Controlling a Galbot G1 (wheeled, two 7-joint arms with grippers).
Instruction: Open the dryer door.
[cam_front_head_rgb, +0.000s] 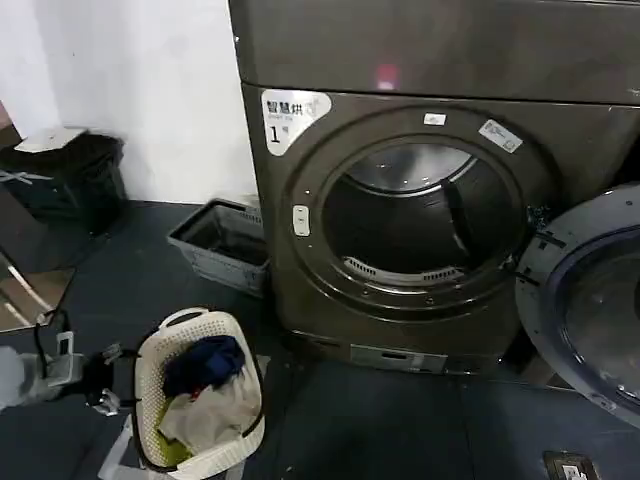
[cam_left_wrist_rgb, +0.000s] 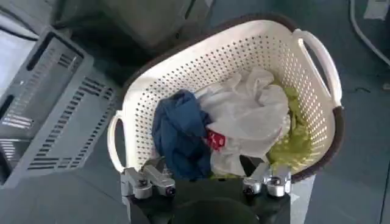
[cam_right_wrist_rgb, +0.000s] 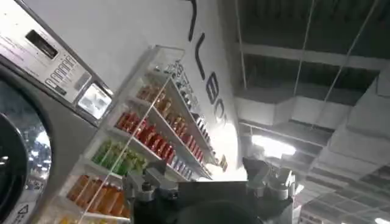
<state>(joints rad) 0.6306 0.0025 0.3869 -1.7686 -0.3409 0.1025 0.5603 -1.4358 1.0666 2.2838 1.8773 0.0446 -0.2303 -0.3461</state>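
Note:
The dryer (cam_front_head_rgb: 420, 60), a dark grey-brown machine with a white "1" sticker, fills the upper right of the head view. Its round drum opening (cam_front_head_rgb: 420, 215) is uncovered. The dryer door (cam_front_head_rgb: 590, 300) stands swung out to the right, its grey-blue inner face and glass turned towards me. My left gripper (cam_front_head_rgb: 100, 388) hangs low at the far left beside a white laundry basket (cam_front_head_rgb: 150, 350); it is open (cam_left_wrist_rgb: 207, 178) with nothing between its fingers. My right gripper (cam_right_wrist_rgb: 207, 178) is open, empty and pointing up at the ceiling.
The basket (cam_left_wrist_rgb: 244, 42) holds blue, white and green clothes. A grey slatted bin (cam_front_head_rgb: 225, 240) (cam_left_wrist_rgb: 55, 109) lies on the floor left of the dryer. A black bin (cam_front_head_rgb: 65, 175) stands by the left wall. Shop shelves (cam_right_wrist_rgb: 146, 140) and a machine's control panel (cam_right_wrist_rgb: 49, 61) are near the right arm.

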